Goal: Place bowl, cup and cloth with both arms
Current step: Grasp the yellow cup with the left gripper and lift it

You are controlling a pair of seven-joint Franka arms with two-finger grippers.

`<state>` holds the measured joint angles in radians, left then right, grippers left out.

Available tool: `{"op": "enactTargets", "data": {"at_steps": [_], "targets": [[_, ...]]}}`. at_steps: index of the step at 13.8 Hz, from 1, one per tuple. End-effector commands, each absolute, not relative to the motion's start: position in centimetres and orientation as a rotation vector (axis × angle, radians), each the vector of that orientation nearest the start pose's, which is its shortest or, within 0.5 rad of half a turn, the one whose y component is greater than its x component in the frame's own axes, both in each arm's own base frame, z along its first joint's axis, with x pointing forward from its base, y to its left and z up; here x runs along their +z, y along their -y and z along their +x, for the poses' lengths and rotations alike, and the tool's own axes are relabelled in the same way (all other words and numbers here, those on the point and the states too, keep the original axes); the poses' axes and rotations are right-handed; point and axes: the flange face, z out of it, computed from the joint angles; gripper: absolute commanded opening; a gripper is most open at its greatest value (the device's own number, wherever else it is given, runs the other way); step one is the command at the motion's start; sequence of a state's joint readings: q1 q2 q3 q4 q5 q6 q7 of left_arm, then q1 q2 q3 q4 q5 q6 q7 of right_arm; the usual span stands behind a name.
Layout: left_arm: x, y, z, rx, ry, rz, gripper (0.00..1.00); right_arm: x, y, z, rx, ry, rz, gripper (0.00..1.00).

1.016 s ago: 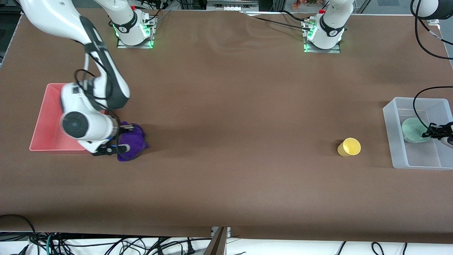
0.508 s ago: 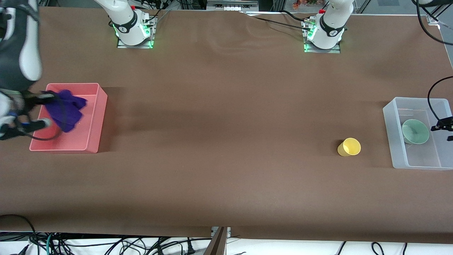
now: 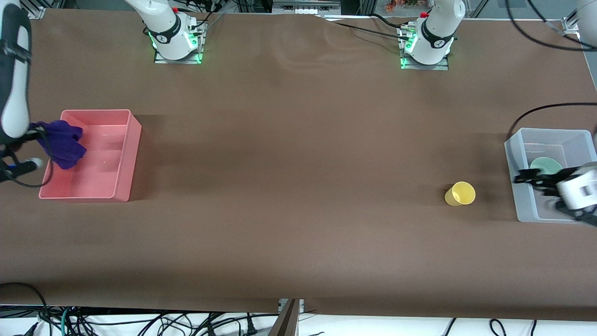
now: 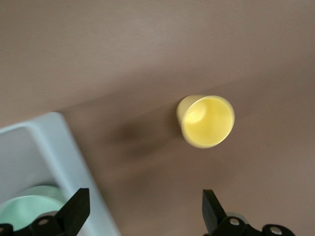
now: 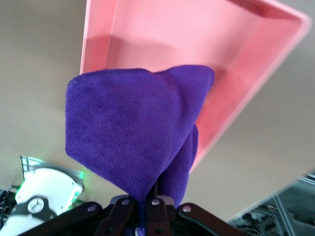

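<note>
Now the right gripper (image 5: pixel 147 209) pinches the cloth (image 3: pixel 63 142) over the pink bin (image 3: pixel 119 154); the left gripper (image 4: pixel 142 214) is spread wide near the cup (image 3: pixel 460 193). Let go early, and the cloth may catch the rim.

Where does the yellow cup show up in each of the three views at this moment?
Front view: the yellow cup lies on the brown table toward the left arm's end, beside the clear bin.
Left wrist view: it shows with its mouth toward the camera, past the open left gripper.
Right wrist view: not in it.
Shared landmark: the clear bin's wall, beside the cup in both views.
</note>
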<state>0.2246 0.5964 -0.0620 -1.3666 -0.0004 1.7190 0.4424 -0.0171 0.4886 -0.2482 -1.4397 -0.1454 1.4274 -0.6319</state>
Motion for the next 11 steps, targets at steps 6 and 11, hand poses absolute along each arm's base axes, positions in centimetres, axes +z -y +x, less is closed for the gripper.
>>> {"op": "enactTargets", "data": {"at_steps": [6, 11], "targets": [[23.5, -8.9, 67.5, 0.342, -0.243, -3.234, 0.32, 28.2, 17.9, 58.0, 0.754, 0.527, -2.988, 0.00], [22.4, -8.7, 67.2, 0.371, -0.188, -3.276, 0.00, 29.2, 18.5, 58.3, 0.685, 0.477, -2.983, 1.00]]}}
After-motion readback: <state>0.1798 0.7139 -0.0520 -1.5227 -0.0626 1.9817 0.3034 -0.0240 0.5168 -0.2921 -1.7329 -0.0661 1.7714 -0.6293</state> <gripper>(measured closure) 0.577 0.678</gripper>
